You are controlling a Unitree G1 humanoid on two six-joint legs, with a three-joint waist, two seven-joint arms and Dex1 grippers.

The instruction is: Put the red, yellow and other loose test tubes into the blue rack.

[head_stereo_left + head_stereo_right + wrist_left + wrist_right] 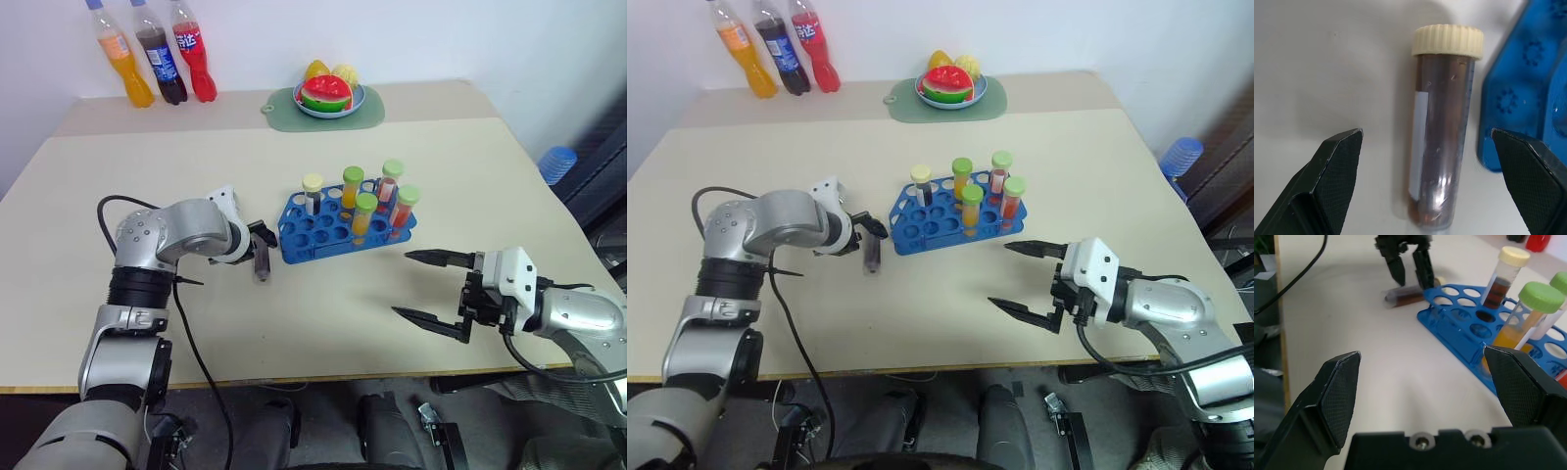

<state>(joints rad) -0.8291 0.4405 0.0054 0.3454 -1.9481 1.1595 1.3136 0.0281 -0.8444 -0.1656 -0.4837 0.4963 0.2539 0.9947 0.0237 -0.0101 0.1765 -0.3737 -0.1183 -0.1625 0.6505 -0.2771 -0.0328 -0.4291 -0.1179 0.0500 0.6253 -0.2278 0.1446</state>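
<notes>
Left wrist view: left hand (1425,147) spread wide around a clear plastic tube of dark brown liquid (1442,132) lying on the beige desk (1327,73) beside the bright blue plastic rack (1528,98); right hand (423,286) gapes empty.

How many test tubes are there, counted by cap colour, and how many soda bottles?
Green-cap tubes, standing in the blue rack: 4
Pale-cap tubes: 2, one standing in the rack, one lying on the table beside it
Soda bottles: 3
Total: 9
</notes>
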